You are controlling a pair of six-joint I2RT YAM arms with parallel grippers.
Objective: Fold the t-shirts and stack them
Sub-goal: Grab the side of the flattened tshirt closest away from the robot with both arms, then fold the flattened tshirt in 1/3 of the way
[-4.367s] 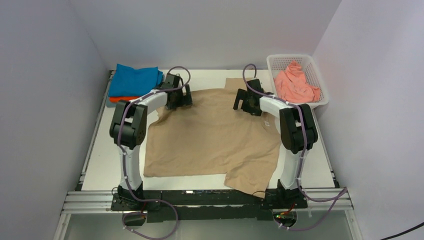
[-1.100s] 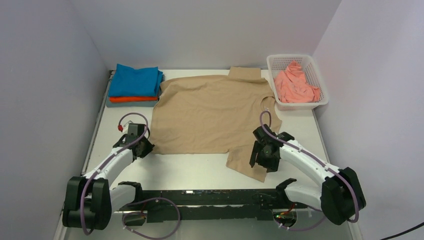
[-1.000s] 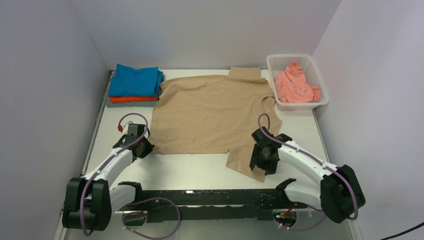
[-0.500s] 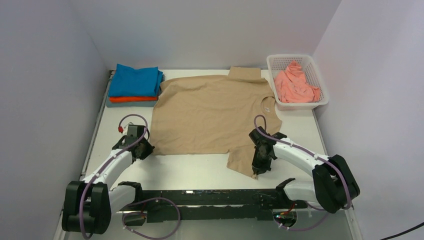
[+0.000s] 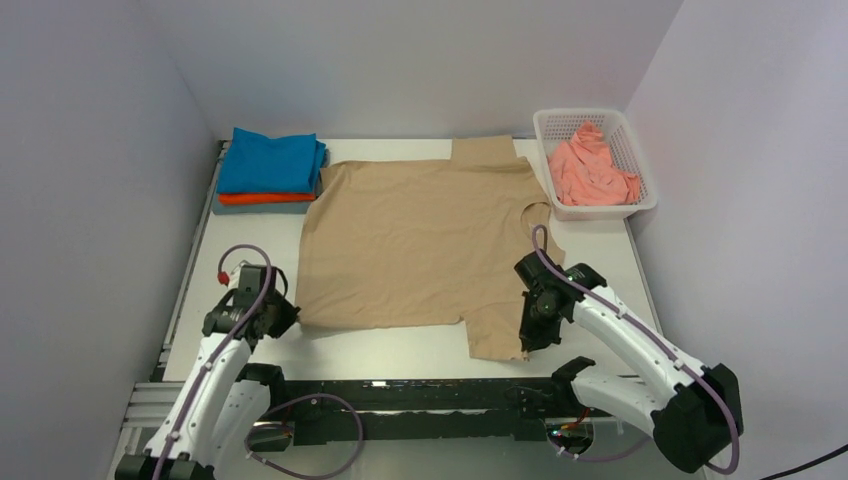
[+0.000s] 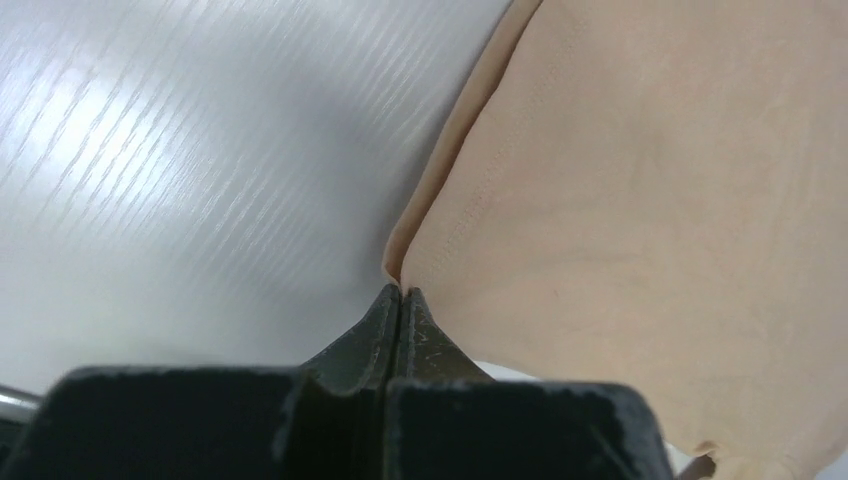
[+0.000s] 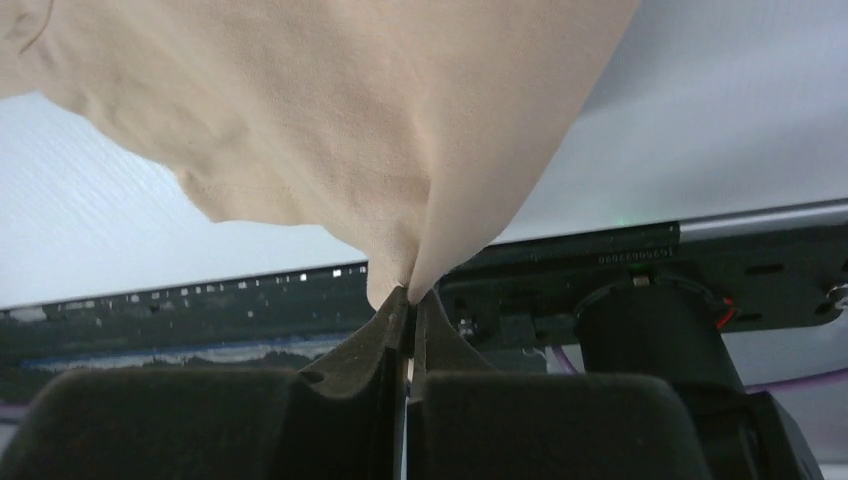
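Note:
A tan-beige t-shirt (image 5: pixel 415 240) lies spread flat across the middle of the table. My left gripper (image 5: pixel 288 320) is shut on its near left hem corner, and the left wrist view shows the tips (image 6: pixel 400 292) pinching the folded edge of the cloth (image 6: pixel 640 200). My right gripper (image 5: pixel 526 343) is shut on the near right sleeve, whose cloth (image 7: pixel 350 100) rises from the closed tips (image 7: pixel 410 292). At the back left is a folded stack: a blue t-shirt (image 5: pixel 270 160) on an orange-red one (image 5: pixel 262 198) on a grey one (image 5: pixel 258 209). A salmon pink t-shirt (image 5: pixel 590 170) lies crumpled in the basket.
The white mesh basket (image 5: pixel 640 205) stands at the back right corner, against the right wall. A black rail (image 5: pixel 420 395) with cables runs along the near table edge, just below both grippers. Walls close in the left, back and right sides.
My right gripper has shut on the sleeve. Both arms have drawn back toward the near edge, and the tan shirt has been pulled straighter and flatter.

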